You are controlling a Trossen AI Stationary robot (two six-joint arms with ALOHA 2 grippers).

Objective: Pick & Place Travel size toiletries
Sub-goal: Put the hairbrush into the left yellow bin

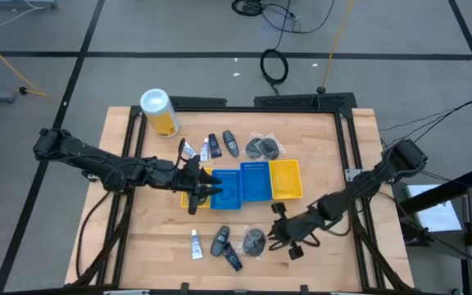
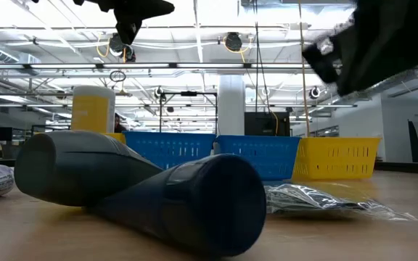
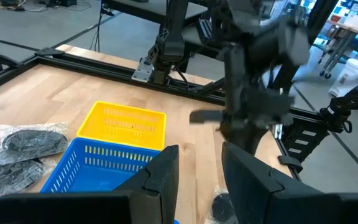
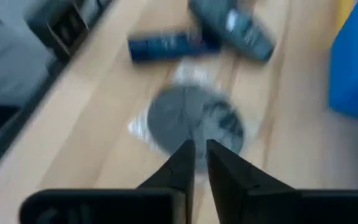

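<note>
table (image 1: 138, 238): wood, dark frame | bins (image 1: 252, 182): blue and yellow, centre | canister (image 1: 160, 112): far left | toiletries: far row (image 1: 229, 145), near row (image 1: 226, 243)

Surface (image 1: 138, 238): pale wood grain, black frame. Bins: two blue (image 1: 255, 182), two yellow (image 1: 285, 179), walls slotted in a grid pattern. Canister (image 1: 160, 111): yellow body, white lid. Near tube (image 1: 196, 244): white. Near bottle (image 1: 231, 259): dark navy. Oval piece (image 1: 220, 242): dark grey. Near packet (image 1: 254, 242): clear, dark grey round content. Both arms: black.

bins (image 1: 256, 182) mid-table, toiletries (image 1: 224, 243) before and behind
</note>
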